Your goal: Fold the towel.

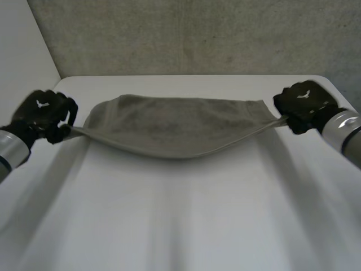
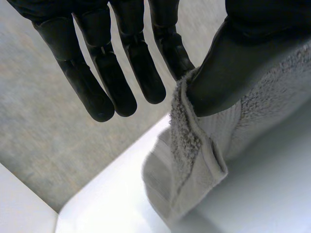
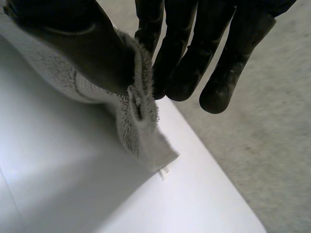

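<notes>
White table (image 1: 180, 226), grey wall (image 1: 197, 34) behind; towel (image 1: 175, 127) stretched over it, ends pinched by left hand (image 1: 45, 113) and right hand (image 1: 304, 104).

Likely a robotics lab or test room rather than a home. A plain white bench (image 1: 180, 226) with rounded far corners stands before a dull grey, speckled surface (image 1: 197, 34), like carpet or concrete. A blank white panel (image 1: 22, 39) rises at the left side. A grey metal left arm (image 1: 10, 149) and right arm (image 1: 345, 131) end in a black left hand (image 1: 42, 113) and right hand (image 1: 304, 101), each pinching one end of a grey towel (image 1: 175, 127).
</notes>
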